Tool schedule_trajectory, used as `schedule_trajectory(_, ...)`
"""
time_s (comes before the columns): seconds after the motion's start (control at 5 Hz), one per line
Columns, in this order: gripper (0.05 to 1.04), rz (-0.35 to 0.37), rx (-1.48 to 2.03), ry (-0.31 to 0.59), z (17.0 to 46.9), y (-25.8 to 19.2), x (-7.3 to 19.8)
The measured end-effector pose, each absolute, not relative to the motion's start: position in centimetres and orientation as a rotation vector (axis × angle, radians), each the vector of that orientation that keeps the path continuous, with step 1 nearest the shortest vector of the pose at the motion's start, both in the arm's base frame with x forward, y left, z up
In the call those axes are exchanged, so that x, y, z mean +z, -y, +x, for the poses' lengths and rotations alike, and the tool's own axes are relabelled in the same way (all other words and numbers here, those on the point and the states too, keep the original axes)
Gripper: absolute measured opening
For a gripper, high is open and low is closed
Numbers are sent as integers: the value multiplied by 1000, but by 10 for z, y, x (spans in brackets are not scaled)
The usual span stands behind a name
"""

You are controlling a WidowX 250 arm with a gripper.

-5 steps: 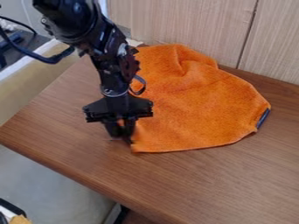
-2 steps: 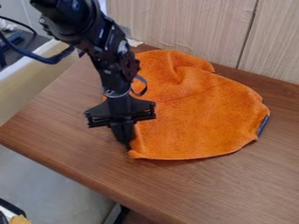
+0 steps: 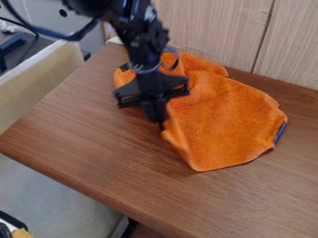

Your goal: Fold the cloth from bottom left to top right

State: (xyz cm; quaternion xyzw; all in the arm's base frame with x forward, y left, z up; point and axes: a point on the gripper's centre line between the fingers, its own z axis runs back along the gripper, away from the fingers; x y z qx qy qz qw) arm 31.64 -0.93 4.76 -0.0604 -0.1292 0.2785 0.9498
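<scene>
The black gripper [image 3: 160,120] hangs at the left edge of the orange cloth [image 3: 227,121], its fingers shut on a bit of that edge. Below the fingertips the cloth's edge slants down to a rounded corner at the bottom. On its right side sits a small dark tag [image 3: 280,133]. The cloth lies wrinkled, with a ridge toward the top, and part of it shows to the left behind the gripper. The gripper and arm hide some of its upper left.
The brown wooden table [image 3: 93,144] has its front edge running from left down to the lower right. A pale wood-grain panel [image 3: 211,28] stands behind the cloth. A dark cable [image 3: 53,32] loops from the arm at upper left.
The gripper has gone from the lower left up and to the right, drawing the cloth's lower left edge with it. That edge now slants inward, and more cloth shows bunched at the upper left.
</scene>
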Motion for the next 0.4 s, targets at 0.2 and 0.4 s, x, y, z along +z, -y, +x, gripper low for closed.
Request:
schedule_trajectory(0.2, 67, -162, 536, 320, 339, 23, 69)
schedule_trajectory(0.4, 67, -195, 501, 306, 369, 40, 65)
